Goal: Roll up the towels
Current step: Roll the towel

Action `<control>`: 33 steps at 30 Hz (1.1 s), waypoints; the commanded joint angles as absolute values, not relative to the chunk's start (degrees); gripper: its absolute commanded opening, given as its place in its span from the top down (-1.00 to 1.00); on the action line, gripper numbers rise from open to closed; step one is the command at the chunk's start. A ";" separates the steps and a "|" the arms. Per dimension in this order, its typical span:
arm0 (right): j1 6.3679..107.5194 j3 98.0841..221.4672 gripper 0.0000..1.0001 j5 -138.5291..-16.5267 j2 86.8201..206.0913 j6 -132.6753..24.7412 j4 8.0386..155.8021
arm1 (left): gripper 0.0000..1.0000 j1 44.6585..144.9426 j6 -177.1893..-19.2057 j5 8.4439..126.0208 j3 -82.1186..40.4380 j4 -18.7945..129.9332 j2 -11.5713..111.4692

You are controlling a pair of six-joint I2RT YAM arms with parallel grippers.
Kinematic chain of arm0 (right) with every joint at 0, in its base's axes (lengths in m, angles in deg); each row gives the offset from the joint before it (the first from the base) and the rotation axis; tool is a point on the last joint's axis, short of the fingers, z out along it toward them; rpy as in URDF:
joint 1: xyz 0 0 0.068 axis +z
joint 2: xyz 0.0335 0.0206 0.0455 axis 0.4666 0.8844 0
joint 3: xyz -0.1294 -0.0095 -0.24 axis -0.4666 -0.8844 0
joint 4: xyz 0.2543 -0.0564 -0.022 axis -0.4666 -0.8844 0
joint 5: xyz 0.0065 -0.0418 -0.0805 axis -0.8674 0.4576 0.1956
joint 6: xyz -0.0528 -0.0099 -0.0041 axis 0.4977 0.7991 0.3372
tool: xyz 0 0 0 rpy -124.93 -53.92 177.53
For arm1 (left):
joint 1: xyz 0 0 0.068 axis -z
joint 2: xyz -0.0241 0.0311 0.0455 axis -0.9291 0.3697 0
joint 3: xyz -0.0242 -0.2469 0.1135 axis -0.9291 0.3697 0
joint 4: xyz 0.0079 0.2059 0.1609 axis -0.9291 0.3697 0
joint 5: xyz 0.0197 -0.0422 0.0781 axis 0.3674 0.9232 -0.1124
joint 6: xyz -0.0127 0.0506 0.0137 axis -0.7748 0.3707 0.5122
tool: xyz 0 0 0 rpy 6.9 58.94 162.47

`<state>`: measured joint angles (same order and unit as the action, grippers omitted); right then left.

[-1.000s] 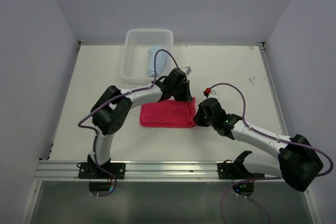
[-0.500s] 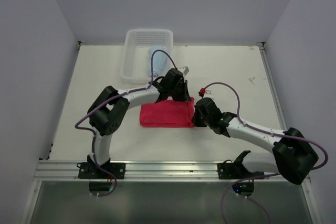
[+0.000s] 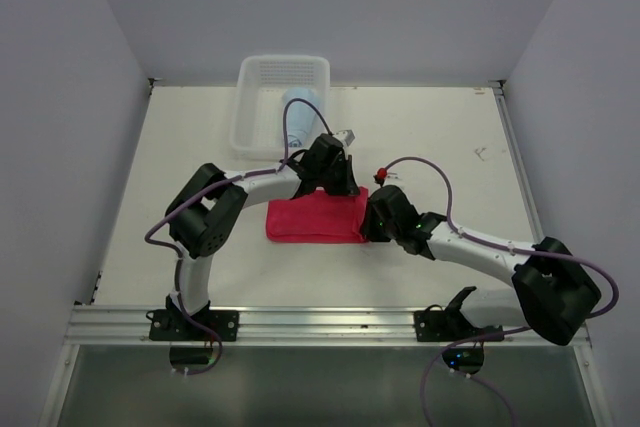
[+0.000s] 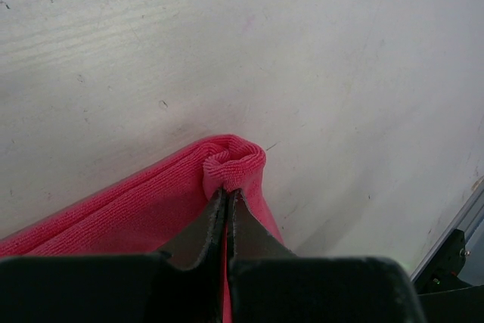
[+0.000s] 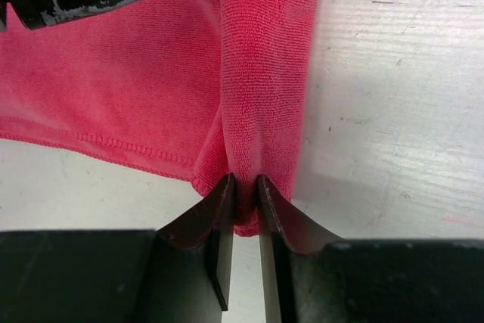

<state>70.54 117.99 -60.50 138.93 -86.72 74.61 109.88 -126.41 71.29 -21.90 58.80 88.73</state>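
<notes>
A folded red towel [image 3: 312,219] lies on the table in front of both arms. Its right edge is curled into a small roll [image 5: 265,73]. My left gripper [image 3: 343,185] is shut on the far right corner of the towel, where the roll's end [image 4: 233,163] bulges just past the fingertips. My right gripper [image 3: 368,225] is slightly open around the near right end of the same rolled edge [image 5: 246,209]. A light blue towel [image 3: 301,112] lies in the white basket [image 3: 262,75] at the back.
The white basket stands at the table's far edge, left of centre. A metal rail [image 3: 320,322] runs along the near edge. Grey walls close in the left, right and back. A small mark [image 3: 481,153] is on the table at the right.
Both grippers have moved a little to the left with the towel's right edge, and the towel looks slightly narrower. The blue towel in the basket shows more.
</notes>
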 commanded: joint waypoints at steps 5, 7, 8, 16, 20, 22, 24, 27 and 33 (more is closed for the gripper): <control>70.71 118.16 0.35 -62.07 135.69 -88.90 75.84 | 1.00 108.47 -125.03 70.48 -21.01 54.16 88.01; 70.53 117.80 0.29 -61.98 134.29 -89.86 76.27 | 1.00 108.47 -125.03 70.57 -20.66 53.90 88.10; 70.01 117.63 0.27 -62.06 134.02 -90.30 76.36 | 1.00 108.55 -125.03 70.66 -20.57 53.81 88.18; 64.21 113.50 0.08 -67.32 131.12 -94.78 81.71 | 1.00 108.29 -124.85 70.75 -19.42 53.54 88.10; 60.08 111.13 0.05 -70.93 131.12 -96.02 84.88 | 1.00 108.20 -124.76 70.84 -19.34 53.54 88.27; 59.72 110.25 0.04 -71.82 131.12 -96.19 86.03 | 1.00 108.20 -124.76 70.92 -19.34 53.63 88.27; 59.46 109.98 0.03 -72.70 131.99 -96.11 87.08 | 1.00 108.12 -124.85 70.92 -19.34 53.63 88.19; 59.46 109.54 0.02 -73.84 133.92 -96.28 89.36 | 1.00 108.03 -124.68 70.92 -19.34 53.72 88.19; 59.46 109.45 0.00 -76.12 138.49 -96.90 93.59 | 1.00 107.85 -124.50 70.84 -19.07 53.89 88.10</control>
